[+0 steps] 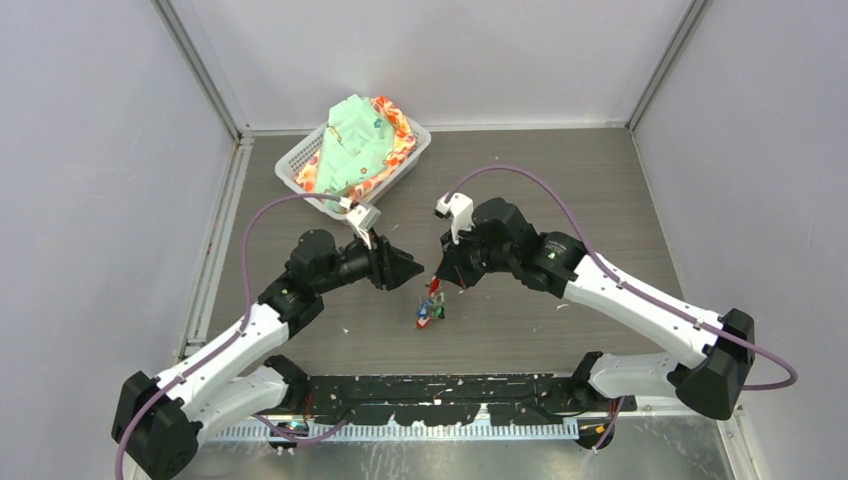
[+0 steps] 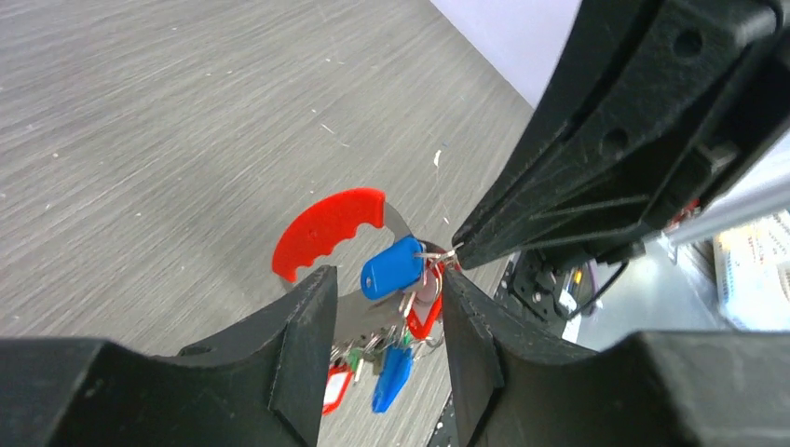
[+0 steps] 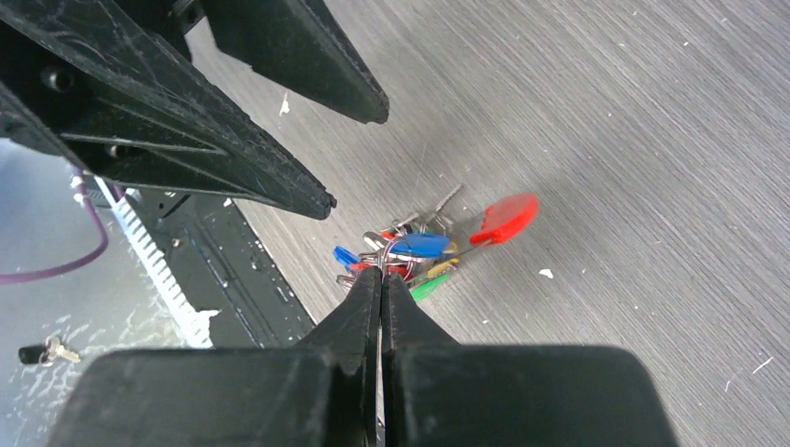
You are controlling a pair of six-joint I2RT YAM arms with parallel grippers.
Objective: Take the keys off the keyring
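Right wrist view shows the right gripper point(image 3: 382, 279) with its two black fingers pressed together on the thin silvery metal keyring point(image 3: 386, 251). The bunch of small silvery keys with blue, green, yellow and red plastic tags point(image 3: 419, 250) therefore sits just beyond its tips, and the red curved plastic strip point(image 3: 504, 218) sticks out further beyond. The left gripper point(image 2: 384, 279) has its fingers apart. The bunch hangs just beyond their tips and, as far as I can judge, touches neither. To do this step well, the left gripper should close on one key only, I think the blue-tagged key point(image 2: 391, 267) nearest its tips. It should then slide that key along the ring coil while the right gripper holds firmly. Taking several tags together can jam the ring.
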